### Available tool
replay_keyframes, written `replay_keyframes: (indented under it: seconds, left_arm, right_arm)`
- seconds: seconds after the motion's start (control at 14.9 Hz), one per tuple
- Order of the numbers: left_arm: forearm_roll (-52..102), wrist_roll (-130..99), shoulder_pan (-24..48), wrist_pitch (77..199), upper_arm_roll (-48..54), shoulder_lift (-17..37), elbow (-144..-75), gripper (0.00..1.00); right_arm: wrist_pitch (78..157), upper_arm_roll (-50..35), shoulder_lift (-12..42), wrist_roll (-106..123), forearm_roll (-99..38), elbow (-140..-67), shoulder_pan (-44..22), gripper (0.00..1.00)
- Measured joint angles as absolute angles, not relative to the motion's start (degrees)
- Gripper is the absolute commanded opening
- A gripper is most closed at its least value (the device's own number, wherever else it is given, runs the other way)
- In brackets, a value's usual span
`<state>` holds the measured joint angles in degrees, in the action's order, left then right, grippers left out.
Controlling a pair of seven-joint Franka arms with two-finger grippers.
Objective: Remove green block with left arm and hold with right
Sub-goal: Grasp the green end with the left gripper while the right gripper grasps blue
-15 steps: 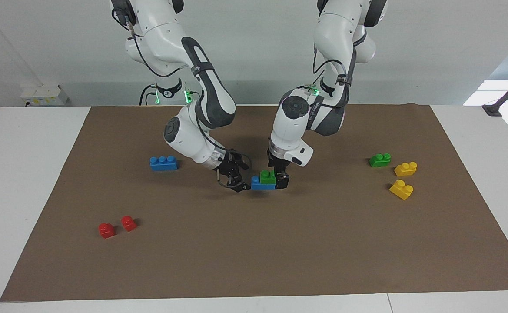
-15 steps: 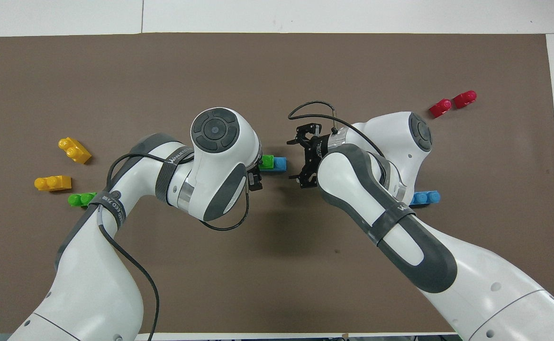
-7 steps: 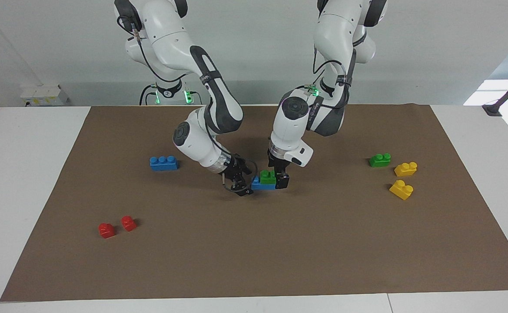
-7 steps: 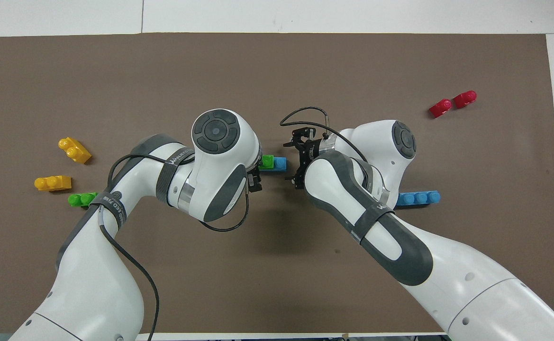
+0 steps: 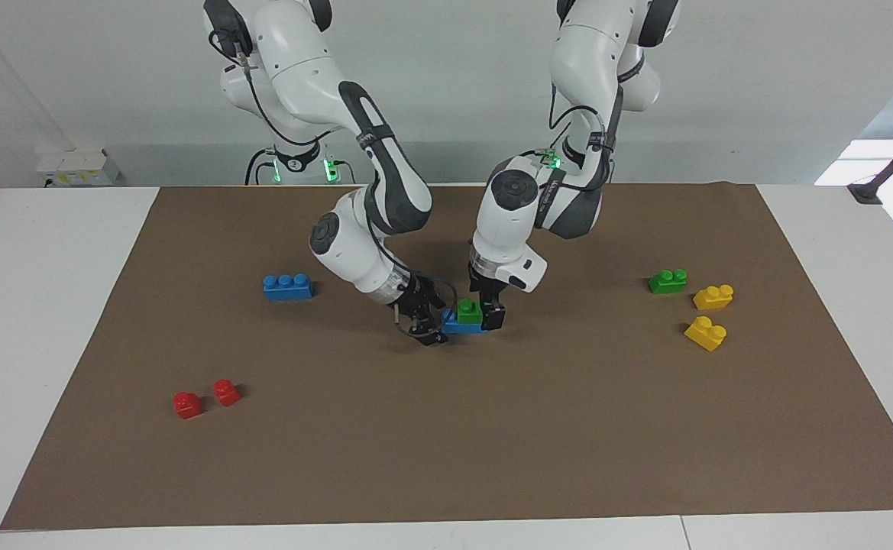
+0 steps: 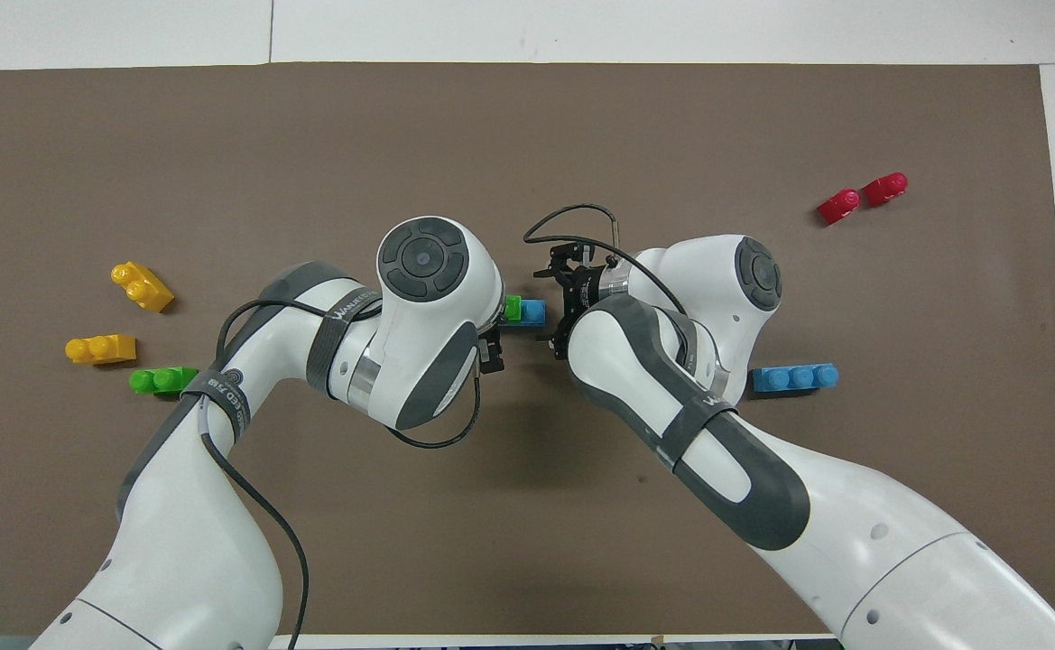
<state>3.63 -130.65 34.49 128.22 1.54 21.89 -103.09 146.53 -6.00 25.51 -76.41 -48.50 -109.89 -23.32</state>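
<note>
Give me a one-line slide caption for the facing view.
Left gripper at the green block stacked on a blue brick; right gripper at the brick's other end.

Clock set with 12 away from the robots. Two-stud block sat on a three-stud brick mid-mat. Left gripper was open beside the block at 9, right gripper just at 3. Spare three-stud brick lay near 3, single-stud pair near 2, and three loose two-stud bricks around 9.
</note>
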Motion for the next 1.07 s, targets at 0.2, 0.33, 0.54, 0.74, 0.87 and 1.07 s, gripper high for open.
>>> replay_keyframes:
  seconds: [0.2,0.33,0.54,0.74,0.87,1.07]
  left_arm:
    - [3.6,-130.8,34.5,128.2,1.5,21.9,-103.1,1.0]
    - [3.6,-130.8,34.5,128.2,1.5,21.9,-103.1,1.0]
    - [3.6,-130.8,34.5,128.2,1.5,21.9,-103.1,1.0]
    - [3.5,-130.8,34.5,128.2,1.5,21.9,-103.1,1.0]
    - [3.5,-130.8,34.5,128.2,1.5,21.9,-103.1,1.0]
    - [3.5,-130.8,34.5,128.3,1.4,21.9,-103.1,1.0]
  right_arm:
    - [147.3,-6.0,26.1,-76.4,-48.5,-109.9,-23.7,0.88]
    - [147.4,-5.8,26.3,-76.4,-48.5,-109.9,-23.6,0.73]
    - [147.4,-5.6,26.3,-76.4,-48.5,-109.8,-23.6,0.23]
    - [147.4,-5.5,26.3,-76.1,-48.5,-109.8,-22.9,0.0]
    - [147.4,-5.5,26.3,-75.8,-48.5,-109.4,-22.2,0.0]
    - [147.2,-5.5,26.3,-75.6,-48.5,-108.7,-21.9,0.0]
